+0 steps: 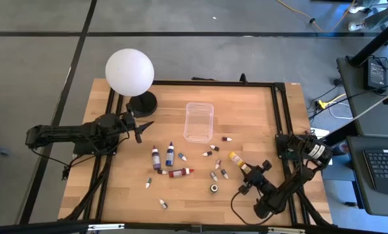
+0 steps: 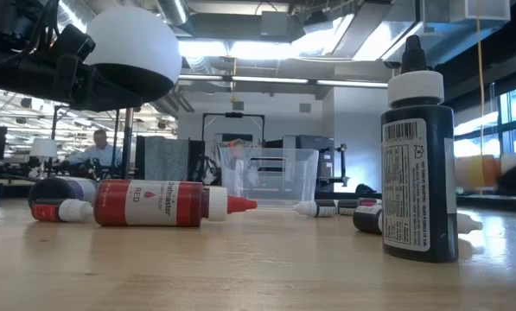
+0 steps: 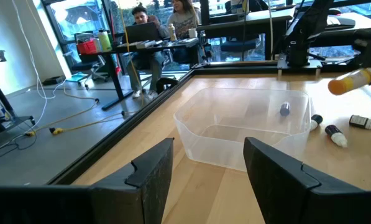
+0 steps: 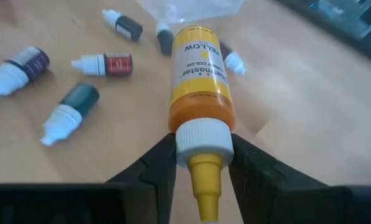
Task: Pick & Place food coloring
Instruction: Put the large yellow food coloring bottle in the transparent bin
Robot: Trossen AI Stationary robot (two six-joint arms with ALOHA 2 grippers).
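At the left of the worktop (image 1: 200, 195), the left gripper (image 1: 140, 129) hangs just beside the black base of the white globe lamp (image 1: 129, 71), its fingers (image 3: 149, 177) partly open with nothing between them. In the left wrist view it faces the clear plastic box (image 3: 247, 127), which sits open-topped near the middle of the worktop, toward the far edge.

The food coloring lies scattered over the wood on the near side of that box. Left of centre a purple bottle (image 1: 156, 158) and a blue bottle (image 1: 170, 154) lie side by side, with a red bottle (image 1: 180, 173) on its side just in front of them; the low view shows its red label and red pointed cap. Tinier bottles are strewn around: two near the front edge, several more between the red bottle and the right arm, and two close to the box's near right corner. A dark bottle (image 2: 418, 155) with a white collar stands upright close to the low camera.

At the right, the right gripper (image 1: 245, 170) is closed on the yellow bottle (image 4: 199, 78), pinching its white cap collar between both fingers. The bottle lies tilted, its base pointing toward the box, near several small bottles on the wood.
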